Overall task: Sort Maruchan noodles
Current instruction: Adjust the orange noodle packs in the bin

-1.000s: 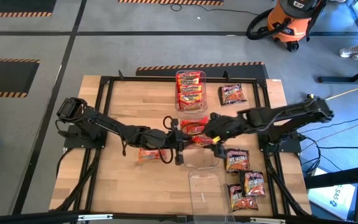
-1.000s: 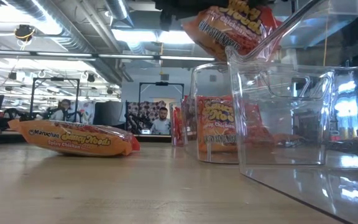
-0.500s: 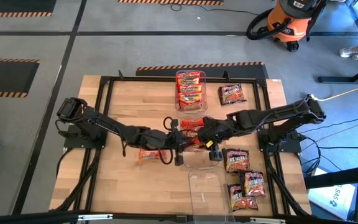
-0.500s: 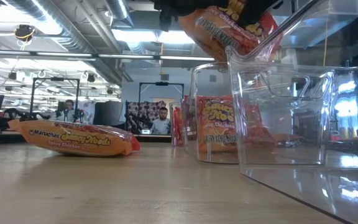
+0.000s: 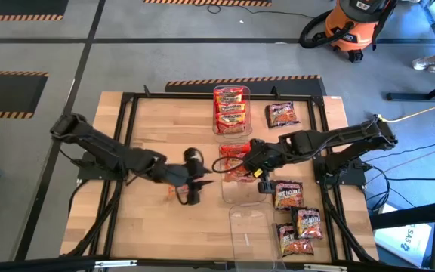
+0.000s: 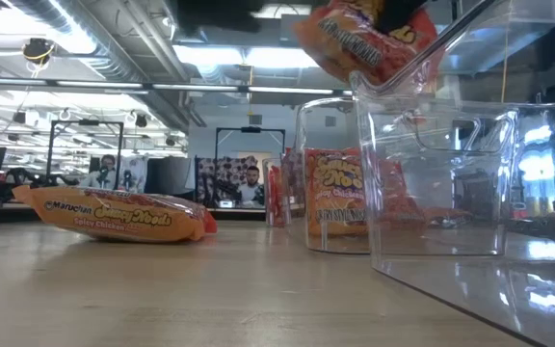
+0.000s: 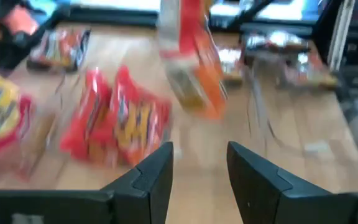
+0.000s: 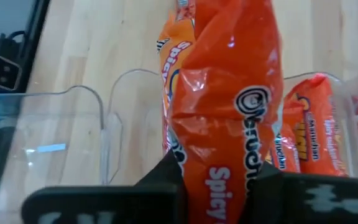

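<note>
The right gripper (image 5: 257, 161) hangs over the middle of the table (image 5: 149, 219), its fingers clamped on an orange noodle packet (image 8: 225, 118) that it holds off the wood; in the low view this packet (image 6: 374, 39) sits tilted above the rim of the nearest clear bin (image 6: 451, 183). The left gripper (image 5: 195, 181) is lower and to the left of it, with its two fingers (image 7: 151, 180) standing apart and nothing between them. Just beside the left gripper, a second orange packet (image 6: 114, 214) lies flat on the table. At the far edge, another clear bin (image 5: 231, 132) holds a row of red-and-yellow packets (image 5: 231, 109) standing on edge. To the right of that bin, one dark packet (image 5: 282, 114) lies alone on the wood. Three more dark packets (image 5: 297, 215) lie near the table's right front corner, close together, beside the empty clear bin (image 5: 249, 234) at the front edge.
</note>
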`<action>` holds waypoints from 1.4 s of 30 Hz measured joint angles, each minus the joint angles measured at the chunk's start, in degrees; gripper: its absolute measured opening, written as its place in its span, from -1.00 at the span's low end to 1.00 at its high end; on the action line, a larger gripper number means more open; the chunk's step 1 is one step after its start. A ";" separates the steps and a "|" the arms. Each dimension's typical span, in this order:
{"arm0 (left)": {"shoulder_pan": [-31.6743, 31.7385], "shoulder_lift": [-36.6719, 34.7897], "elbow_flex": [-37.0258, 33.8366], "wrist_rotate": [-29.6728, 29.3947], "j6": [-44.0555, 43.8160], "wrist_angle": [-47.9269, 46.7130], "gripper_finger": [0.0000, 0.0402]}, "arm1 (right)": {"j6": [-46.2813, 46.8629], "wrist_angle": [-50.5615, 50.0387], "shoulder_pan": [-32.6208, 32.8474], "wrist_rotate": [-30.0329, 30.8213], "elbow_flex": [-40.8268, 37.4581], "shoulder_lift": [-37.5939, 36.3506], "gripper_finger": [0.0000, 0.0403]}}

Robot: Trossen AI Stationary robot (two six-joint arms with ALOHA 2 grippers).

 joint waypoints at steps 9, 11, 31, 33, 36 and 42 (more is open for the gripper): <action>-9.70 -0.98 -9.38 -12.72 -8.95 0.11 -0.28 | 1.67 -0.43 -1.05 2.65 1.90 3.07 -0.86; -10.43 -0.98 -12.66 -12.89 -10.77 4.26 -0.28 | 1.68 -3.32 -1.41 2.68 4.58 5.50 -0.85; -10.86 -0.96 -17.64 -13.30 -12.75 11.37 -0.29 | -1.66 -21.74 -2.63 1.70 14.47 27.36 -0.84; -10.86 -0.96 -17.64 -13.28 -12.52 11.47 -0.29 | -1.83 -20.97 -2.63 1.38 14.47 28.18 -0.84; -10.86 -0.96 -17.64 -13.28 -12.50 11.60 -0.29 | -2.08 -19.70 -2.63 1.18 14.49 29.42 -0.84; -10.88 -0.94 -17.68 -13.07 -12.48 11.51 -0.29 | -1.80 -18.25 -2.59 1.10 14.51 31.16 -0.75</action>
